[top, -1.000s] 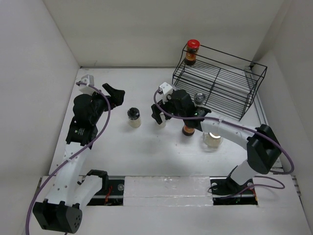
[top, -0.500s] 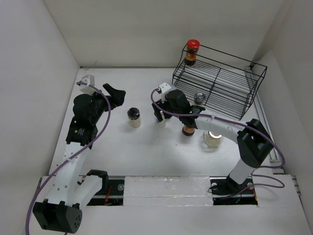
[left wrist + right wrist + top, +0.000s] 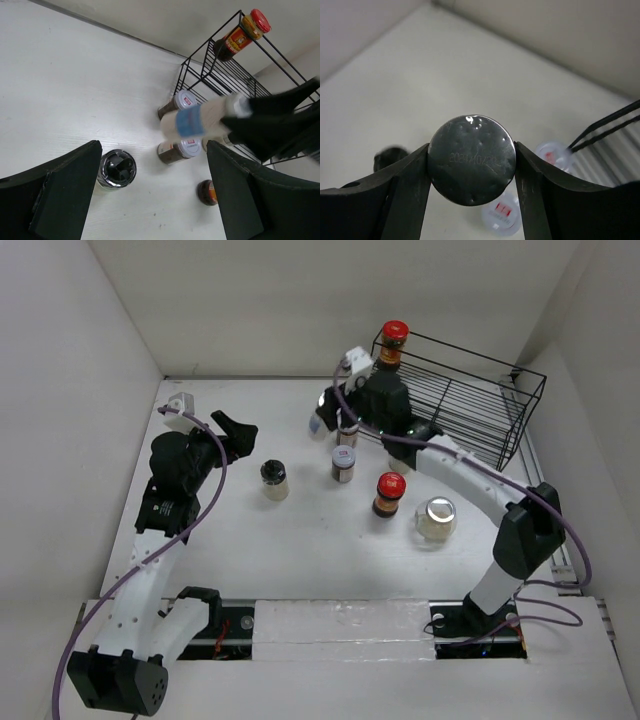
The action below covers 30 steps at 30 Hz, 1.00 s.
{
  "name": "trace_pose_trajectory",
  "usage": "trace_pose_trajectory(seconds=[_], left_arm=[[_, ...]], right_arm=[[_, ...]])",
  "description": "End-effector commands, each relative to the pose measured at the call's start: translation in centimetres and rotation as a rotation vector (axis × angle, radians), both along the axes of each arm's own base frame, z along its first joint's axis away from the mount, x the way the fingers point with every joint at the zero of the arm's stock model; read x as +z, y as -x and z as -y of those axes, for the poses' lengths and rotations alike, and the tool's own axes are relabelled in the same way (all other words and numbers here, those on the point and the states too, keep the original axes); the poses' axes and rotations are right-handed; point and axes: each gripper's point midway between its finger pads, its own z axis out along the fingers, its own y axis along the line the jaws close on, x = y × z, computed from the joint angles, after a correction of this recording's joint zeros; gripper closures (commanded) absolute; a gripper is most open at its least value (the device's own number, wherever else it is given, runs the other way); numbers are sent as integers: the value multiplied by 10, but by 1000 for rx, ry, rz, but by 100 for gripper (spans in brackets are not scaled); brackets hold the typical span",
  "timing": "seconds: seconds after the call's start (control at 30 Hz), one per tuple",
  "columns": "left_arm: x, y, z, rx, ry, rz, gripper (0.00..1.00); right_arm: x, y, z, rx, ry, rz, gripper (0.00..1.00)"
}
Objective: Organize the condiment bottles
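Note:
My right gripper (image 3: 471,161) is shut on a silver-lidded condiment bottle (image 3: 470,150) with a pale body and blue label (image 3: 192,122). It holds the bottle tilted in the air (image 3: 318,423) by the rack's left end. Below it stand two white-capped jars (image 3: 344,462) (image 3: 347,436). On the table are a black-lidded jar (image 3: 273,478), a red-lidded jar (image 3: 389,492) and a silver-lidded jar (image 3: 436,518). Another red-lidded bottle (image 3: 394,343) stands on the rack's top corner. My left gripper (image 3: 236,432) hangs open and empty to the left of the black-lidded jar (image 3: 116,169).
The black wire rack (image 3: 450,410) stands at the back right against the wall. White walls close in the table on the left, back and right. The right arm (image 3: 470,475) stretches over the table beside the rack.
My right gripper closed on the pale jar and carried it up and back toward the rack's left end. The left arm has not moved.

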Motion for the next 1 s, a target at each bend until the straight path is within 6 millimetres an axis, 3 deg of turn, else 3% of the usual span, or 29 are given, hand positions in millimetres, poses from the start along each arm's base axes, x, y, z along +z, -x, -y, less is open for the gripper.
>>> trace_pose_trajectory(seconds=[0.0,0.03,0.07,0.13,0.17,0.23,0.27,0.4,0.43,0.53,0.67,0.77,0.97], left_arm=[[17,2,1,-10,16,58,18],[17,2,1,-10,16,58,18],[17,2,1,-10,16,58,18],[14,0,1,-10,15,49,18],[14,0,1,-10,15,49,18],[14,0,1,-10,15,49,18],[14,0,1,-10,15,49,18],[11,-2,1,-10,14,39,18],[11,-2,1,-10,14,39,18],[16,-2,1,-10,15,49,18],[13,-3,2,-10,14,40,18],[10,-3,1,-12,4,33,18],[7,-5,2,-12,2,24,18]], right_arm=[[198,-32,57,-94,-278,427,52],[212,-34,71,-109,-295,450,52],[220,-48,98,-160,-289,472,52],[246,-52,127,-213,-298,519,52],[248,-64,149,-261,-285,526,52],[262,-76,169,-305,-280,547,52],[263,-85,189,-356,-268,550,52],[268,-115,230,-436,-242,560,51],[265,-128,234,-439,-227,537,51],[259,-148,251,-452,-203,510,51],[248,-172,259,-472,-188,481,51],[236,-182,269,-484,-173,452,51],[212,-187,265,-462,-158,399,51]])
